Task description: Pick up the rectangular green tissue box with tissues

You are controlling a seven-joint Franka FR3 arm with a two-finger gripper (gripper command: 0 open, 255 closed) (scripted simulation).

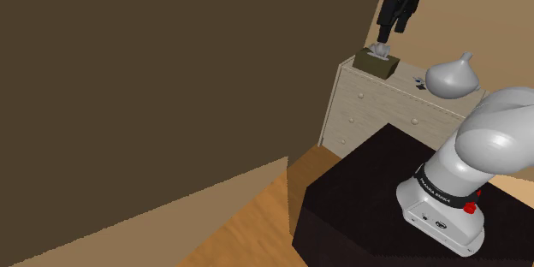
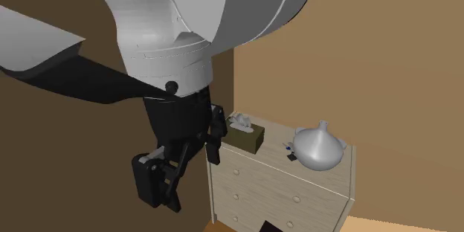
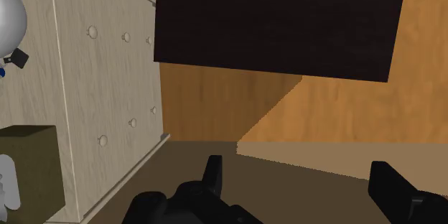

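The tissue box (image 1: 381,66) is dark olive green, with a pale tissue (image 1: 377,50) coming out of its top. In the shoulder view you find it directly below the end effector (image 1: 392,36), on the top of a light chest of drawers (image 1: 385,115). The black fingers point down at the box. From here you cannot tell whether their tips touch the tissue or stay just above it. A grey vase (image 1: 453,77) stands on the same top, well apart from the end effector, with a small dark object (image 1: 418,82) between it and the box. The white arm (image 1: 492,137) rises from the black stand (image 1: 351,197).

In the second exterior view the arm covers much of the picture. The box sits just beside the end effector, on the near corner of the chest. The vase is farther from the end effector, beyond the box.

In the wrist view the two fingers (image 3: 212,176) stand wide apart, so the end effector is released and grasps nothing. The box is not between them. It lies outside the gap, beyond the finger on the chest's side. Farther ahead of the end effector you see the front of the chest with its round knobs, the wooden floor (image 3: 215,108) and the stand.
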